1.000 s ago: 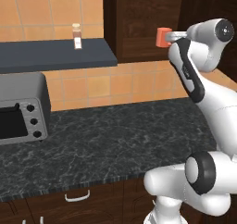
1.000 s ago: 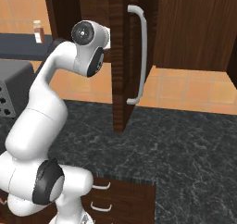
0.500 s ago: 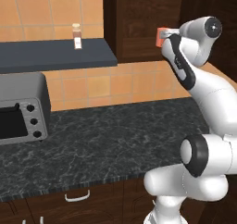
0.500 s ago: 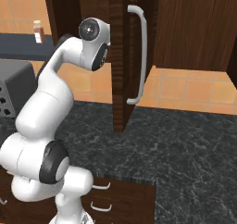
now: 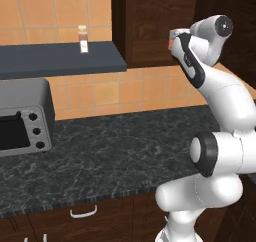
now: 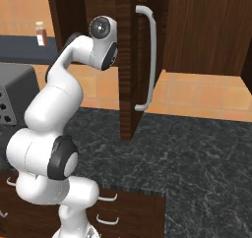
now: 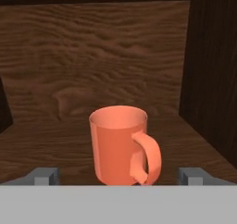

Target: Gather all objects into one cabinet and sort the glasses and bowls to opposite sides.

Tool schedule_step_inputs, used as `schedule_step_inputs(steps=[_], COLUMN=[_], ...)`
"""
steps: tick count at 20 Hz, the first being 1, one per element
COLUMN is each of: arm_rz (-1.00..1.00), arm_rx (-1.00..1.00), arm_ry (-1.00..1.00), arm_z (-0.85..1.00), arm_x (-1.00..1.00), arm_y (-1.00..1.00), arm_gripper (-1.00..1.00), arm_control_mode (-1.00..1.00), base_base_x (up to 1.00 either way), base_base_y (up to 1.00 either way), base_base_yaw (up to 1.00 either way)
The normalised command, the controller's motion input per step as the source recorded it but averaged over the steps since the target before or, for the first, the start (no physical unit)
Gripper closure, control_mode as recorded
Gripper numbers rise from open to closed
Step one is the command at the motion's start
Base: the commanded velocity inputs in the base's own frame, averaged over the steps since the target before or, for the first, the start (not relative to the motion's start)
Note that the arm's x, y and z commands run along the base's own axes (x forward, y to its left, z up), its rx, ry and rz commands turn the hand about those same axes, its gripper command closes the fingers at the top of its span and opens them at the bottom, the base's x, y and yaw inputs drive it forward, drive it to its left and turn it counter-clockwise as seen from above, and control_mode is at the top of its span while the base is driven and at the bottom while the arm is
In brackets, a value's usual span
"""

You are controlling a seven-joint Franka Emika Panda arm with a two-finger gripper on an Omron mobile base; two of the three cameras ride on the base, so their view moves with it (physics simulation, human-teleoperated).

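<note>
Coral-orange mug (image 7: 121,144) stands upright (handle right) between the wide-open fingers (image 7: 44,176), untouched, inside the cabinet (image 7: 92,56)

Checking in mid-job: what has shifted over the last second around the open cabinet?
The arm has pushed its hand further in, covering more of the coral-orange handled mug. The gripper is still open astride it, nothing grasped. The dark wooden cabinet door, spice jar and toaster oven stayed put.
</note>
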Motion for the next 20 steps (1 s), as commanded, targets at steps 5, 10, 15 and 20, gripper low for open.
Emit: schedule_step_inputs(steps=[5, 10, 15, 20], arm_rz=[0.0, 0.0, 0.0, 0.0], arm_rx=[0.0, 0.0, 0.0, 0.0], arm_ry=[0.03, 0.03, 0.02, 0.02], arm_z=[-0.03, -0.09, -0.05, -0.01], arm_x=[0.15, 0.2, 0.21, 0.17], arm_y=[-0.03, -0.02, -0.06, -0.09], arm_gripper=[-1.0, -1.0, -1.0, -1.0], arm_control_mode=[-1.0, -1.0, -1.0, -1.0], base_base_x=[0.0, 0.0, 0.0, 0.0], base_base_y=[0.0, 0.0, 0.0, 0.0], base_base_yaw=[0.0, 0.0, 0.0, 0.0])
